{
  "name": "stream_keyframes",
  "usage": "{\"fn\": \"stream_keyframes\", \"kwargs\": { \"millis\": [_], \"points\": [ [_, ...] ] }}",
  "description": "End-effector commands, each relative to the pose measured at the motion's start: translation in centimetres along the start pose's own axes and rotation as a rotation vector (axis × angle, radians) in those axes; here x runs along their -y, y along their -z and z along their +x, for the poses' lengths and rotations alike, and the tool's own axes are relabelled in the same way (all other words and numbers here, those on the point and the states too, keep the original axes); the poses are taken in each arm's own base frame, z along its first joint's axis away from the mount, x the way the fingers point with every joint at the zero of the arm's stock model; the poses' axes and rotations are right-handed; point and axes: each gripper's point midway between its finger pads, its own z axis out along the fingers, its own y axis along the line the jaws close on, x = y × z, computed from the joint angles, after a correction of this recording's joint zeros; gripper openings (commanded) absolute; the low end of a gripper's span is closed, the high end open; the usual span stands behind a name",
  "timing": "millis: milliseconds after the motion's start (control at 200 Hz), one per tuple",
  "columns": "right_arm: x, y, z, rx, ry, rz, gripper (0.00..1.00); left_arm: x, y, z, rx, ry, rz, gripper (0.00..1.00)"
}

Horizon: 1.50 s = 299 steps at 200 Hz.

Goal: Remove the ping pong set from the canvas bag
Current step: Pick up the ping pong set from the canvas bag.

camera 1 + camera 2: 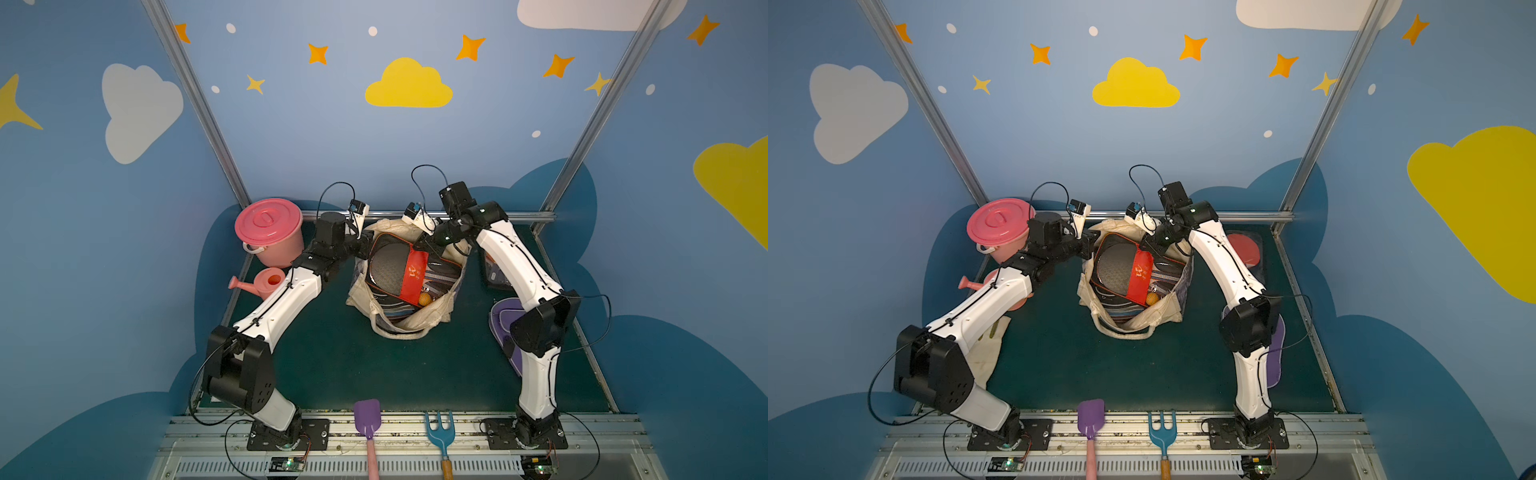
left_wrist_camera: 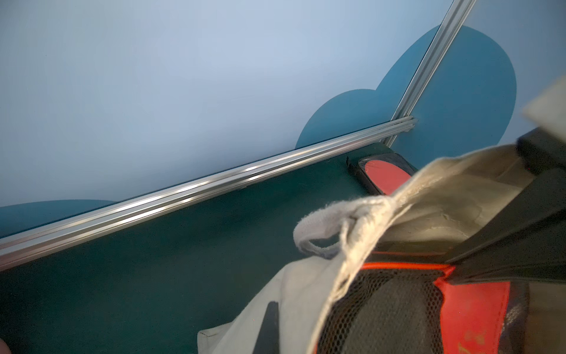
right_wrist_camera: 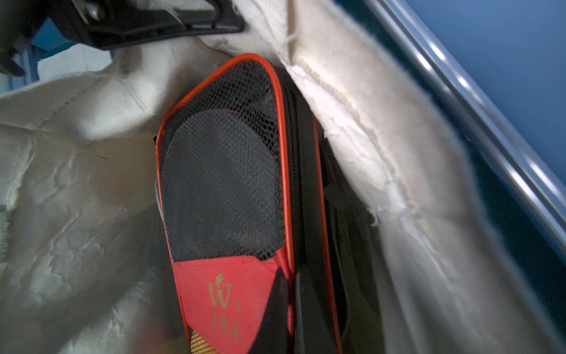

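Gold lettering is printed on the red band of the black mesh paddle case (image 3: 220,184): a "W" under a flame; the smaller characters beside it cannot be read. That case is lodged in the cream canvas bag (image 1: 399,332) at frame centre. The left gripper (image 1: 365,245) and right gripper (image 1: 424,243) are closed at the bag's upper rim; what is pinched cannot be told. A purple paddle-shaped case (image 1: 503,320) at right is half hidden by the right arm.

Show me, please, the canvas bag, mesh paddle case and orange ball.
canvas bag (image 1: 434,318): a top view, near wall.
mesh paddle case (image 1: 388,268): a top view, mesh face.
orange ball (image 1: 424,299): a top view, middle.
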Motion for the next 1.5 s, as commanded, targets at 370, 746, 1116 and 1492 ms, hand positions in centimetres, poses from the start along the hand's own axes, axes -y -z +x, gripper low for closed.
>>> {"fn": "stream_keyframes", "kwargs": {
  "millis": [370, 746, 1116, 1492],
  "points": [
    [1.1, 6.9, -4.2, 0.114, 0.097, 0.250, 0.00, 2.4, -1.2, -1.0, 0.004, -0.026, 0.056, 0.04],
    [1.2, 6.0, -2.6, 0.082, 0.063, 0.224, 0.23, 5.8, -3.8, 1.8, -0.053, -0.002, 0.148, 0.04],
    [1.3, 5.2, 0.9, 0.059, -0.041, 0.055, 0.67, 6.8, -3.4, 1.5, -0.031, -0.015, 0.188, 0.04],
    [1.6, 2.0, 3.6, 0.001, -0.122, -0.042, 0.68, 6.9, -3.3, 1.4, -0.023, -0.028, 0.196, 0.04]
  ]
}}
